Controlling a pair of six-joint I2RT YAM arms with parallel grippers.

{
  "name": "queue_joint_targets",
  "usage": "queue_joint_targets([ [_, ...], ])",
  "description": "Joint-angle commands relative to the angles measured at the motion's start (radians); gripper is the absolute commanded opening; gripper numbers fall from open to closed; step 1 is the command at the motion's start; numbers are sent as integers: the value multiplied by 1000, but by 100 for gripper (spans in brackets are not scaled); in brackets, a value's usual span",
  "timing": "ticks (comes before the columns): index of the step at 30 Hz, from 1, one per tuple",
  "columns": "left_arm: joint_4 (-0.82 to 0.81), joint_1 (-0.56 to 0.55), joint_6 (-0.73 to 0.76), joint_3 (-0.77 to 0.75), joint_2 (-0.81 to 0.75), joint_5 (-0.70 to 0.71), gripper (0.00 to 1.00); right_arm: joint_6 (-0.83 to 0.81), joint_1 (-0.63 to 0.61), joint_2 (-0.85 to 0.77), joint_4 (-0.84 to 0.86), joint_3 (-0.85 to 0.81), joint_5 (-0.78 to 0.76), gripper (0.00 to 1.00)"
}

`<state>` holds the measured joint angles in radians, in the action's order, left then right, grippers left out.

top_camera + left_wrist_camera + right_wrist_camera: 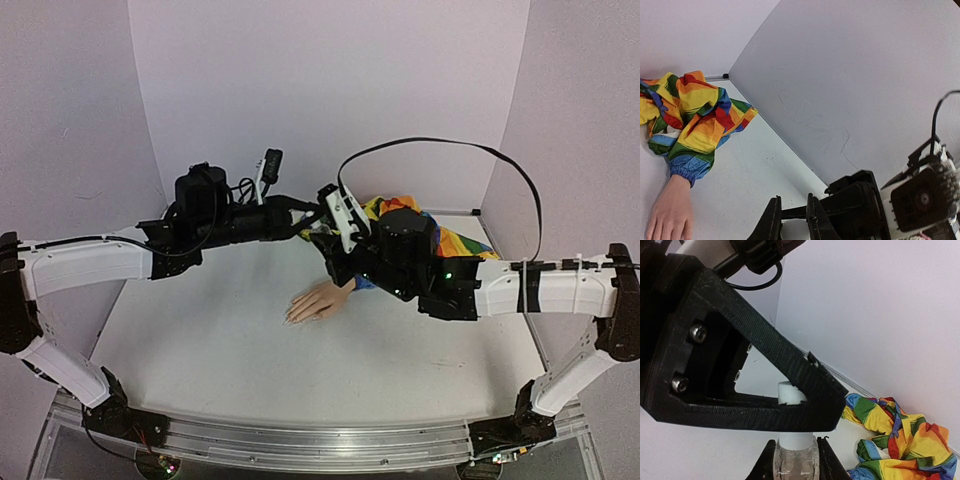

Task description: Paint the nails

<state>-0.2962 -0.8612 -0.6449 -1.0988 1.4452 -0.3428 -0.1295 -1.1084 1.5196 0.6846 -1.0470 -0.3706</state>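
The peach mannequin hand point(320, 300) lies palm down on the table, its tiny nails point(293, 318) pointing front-left. Its rainbow sleeve point(452, 240) trails to the back right. My right gripper point(797, 462) is shut on a small clear bottle point(797, 465), held sideways above the table behind the hand. My left gripper point(792, 222) is shut on the bottle's white cap point(790, 392). In the top view the left gripper point(312, 222) and the right gripper point(330, 243) meet, and they hide the bottle. The left wrist view shows the hand point(670, 215) and sleeve point(695, 115); the fingertips are cut off.
White walls close the table at the back and on both sides. A black cable point(450, 145) loops above the right arm. The sleeve's bunched cloth point(900, 435) lies by the back right corner.
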Motion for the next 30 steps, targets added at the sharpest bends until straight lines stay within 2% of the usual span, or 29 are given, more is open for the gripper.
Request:
queue_joint_targets([
  [1, -70, -10, 153, -60, -1, -268, 0, 81, 40, -140, 85, 11, 392, 0],
  [2, -84, -10, 194, -68, 2, -371, 0, 112, 80, -165, 84, 26, 557, 0],
  [4, -123, -12, 258, -91, 8, -625, 0, 211, 170, -201, 112, 50, 990, 0],
  [5, -140, -14, 278, -101, 8, -744, 0, 245, 190, -212, 143, 55, 1197, 0],
  [6, -159, -18, 304, -105, -1, -846, 0, 270, 192, -220, 169, 53, 1338, 0],
  [7, -168, -21, 336, -97, -17, -903, 0, 311, 192, -226, 199, 52, 1417, 0],
  [9, -172, -22, 397, -83, -49, -965, 0, 366, 191, -239, 234, 54, 1474, 0],
  [13, -171, -21, 444, -72, -77, -965, 0, 368, 191, -278, 234, 82, 1431, 0],
  [18, -173, -16, 337, -72, -64, -855, 0, 331, 192, -286, 205, 99, 1324, 0],
  [19, -173, -10, 315, -65, -66, -817, 5, 307, 192, -286, 173, 97, 1283, 0],
  [21, -171, 9, 277, -37, -83, -722, 31, 255, 191, -286, 105, 87, 1191, 0],
  [23, -169, 30, 259, 6, -118, -629, 46, 206, 192, -286, 44, 78, 1075, 0],
  [26, -151, 50, 262, 76, -182, -474, 51, 174, 192, -283, 7, 81, 868, 0],
  [28, -101, 66, 251, 93, -217, -327, 62, 161, 191, -270, 6, 84, 754, 0],
  [30, -55, 79, 230, 100, -241, -232, 67, 160, 191, -246, 15, 78, 664, 0],
])
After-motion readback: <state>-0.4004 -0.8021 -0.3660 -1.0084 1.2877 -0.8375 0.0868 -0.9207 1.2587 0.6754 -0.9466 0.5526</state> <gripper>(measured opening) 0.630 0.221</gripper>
